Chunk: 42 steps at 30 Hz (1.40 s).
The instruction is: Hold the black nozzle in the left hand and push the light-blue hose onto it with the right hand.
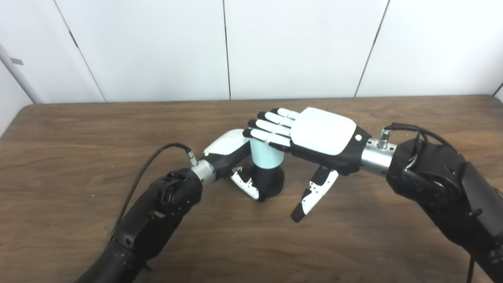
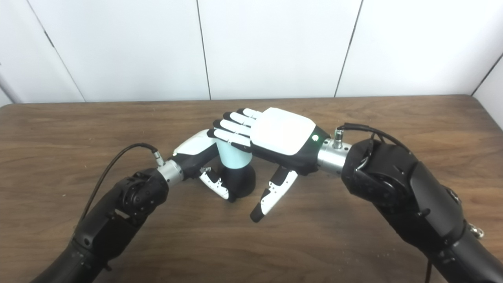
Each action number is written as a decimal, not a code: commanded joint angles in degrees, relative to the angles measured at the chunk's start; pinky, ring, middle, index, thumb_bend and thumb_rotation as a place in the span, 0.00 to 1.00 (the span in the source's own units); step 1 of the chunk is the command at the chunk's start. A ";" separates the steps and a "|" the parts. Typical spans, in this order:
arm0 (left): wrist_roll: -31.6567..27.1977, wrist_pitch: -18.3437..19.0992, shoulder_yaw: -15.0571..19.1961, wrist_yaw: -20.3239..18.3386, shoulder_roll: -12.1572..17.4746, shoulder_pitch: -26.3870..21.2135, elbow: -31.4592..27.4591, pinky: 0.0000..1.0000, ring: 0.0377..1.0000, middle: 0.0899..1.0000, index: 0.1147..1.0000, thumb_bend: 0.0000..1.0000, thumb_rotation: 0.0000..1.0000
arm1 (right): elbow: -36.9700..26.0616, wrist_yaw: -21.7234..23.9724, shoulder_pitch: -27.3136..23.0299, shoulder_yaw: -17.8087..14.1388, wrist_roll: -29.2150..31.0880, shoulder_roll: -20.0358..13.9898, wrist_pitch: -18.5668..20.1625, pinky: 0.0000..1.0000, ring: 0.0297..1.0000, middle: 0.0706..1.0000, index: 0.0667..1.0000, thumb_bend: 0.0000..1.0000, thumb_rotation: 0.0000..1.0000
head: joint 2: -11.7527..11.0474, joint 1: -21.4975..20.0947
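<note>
Left eye view shows the left hand [image 1: 232,151] wrapped around the black nozzle [image 1: 271,181], which stands upright on the wooden table [image 1: 78,137] near its middle, thumb curled across the nozzle's front. On top of the nozzle sits the light-blue hose [image 1: 266,155], a short upright sleeve already seated over its upper end, how deep cannot be told. Farther right, the right hand [image 1: 314,137] lies flat on the hose's top, fingers [image 1: 271,127] straight and pressed together, thumb hanging free, so the joining looks mostly done, with perhaps a last push and the release left.
</note>
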 commanded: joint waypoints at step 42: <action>-0.54 1.23 -0.44 -3.51 0.69 0.63 0.65 1.00 0.60 0.44 0.41 0.53 0.00 | -0.12 4.71 2.41 0.47 -2.48 -1.09 2.25 1.00 1.00 1.00 1.00 0.79 0.82 | 0.67 -0.33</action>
